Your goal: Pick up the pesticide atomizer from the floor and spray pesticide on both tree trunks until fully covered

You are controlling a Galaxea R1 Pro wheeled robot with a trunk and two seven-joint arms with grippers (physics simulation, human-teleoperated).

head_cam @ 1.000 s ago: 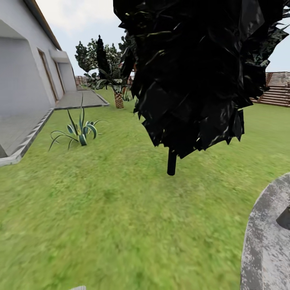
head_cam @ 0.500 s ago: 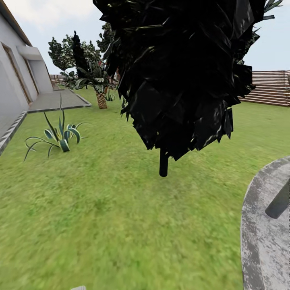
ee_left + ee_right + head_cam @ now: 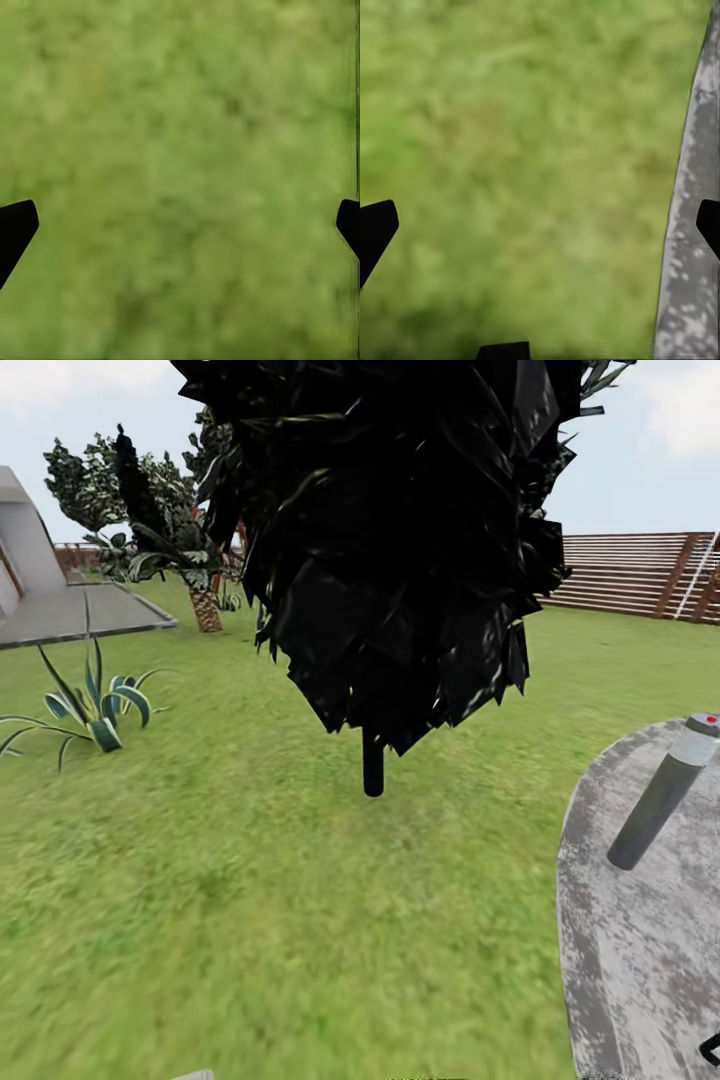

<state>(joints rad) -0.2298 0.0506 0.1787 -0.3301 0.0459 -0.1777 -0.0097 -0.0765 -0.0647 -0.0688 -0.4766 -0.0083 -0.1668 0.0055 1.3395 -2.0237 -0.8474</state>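
Note:
I am on the garden lawn [image 3: 250,880]. At the right, on a round grey stepping stone [image 3: 620,960], stands a slim grey cylinder with a paler cap and a red spot on top, which looks like a garden light [image 3: 662,796]. Mottled-green crowns of trees [image 3: 85,485] rise far back left, their trunks hidden. My left gripper [image 3: 180,232] hangs open over bare grass. My right gripper [image 3: 540,232] is open too, over grass beside the stone's edge [image 3: 694,225]. Nothing sits between either pair of fingers.
A near-black cypress [image 3: 385,530] on a short dark stem stands straight ahead. A spiky agave [image 3: 90,710] and a small palm [image 3: 205,605] are at the left, beside a grey patio [image 3: 70,615]. The slat fence [image 3: 630,575] runs along the back right.
The whole view has swung to the right: house and agave slid left, and the grey cylinder on the stone has come fully into sight.

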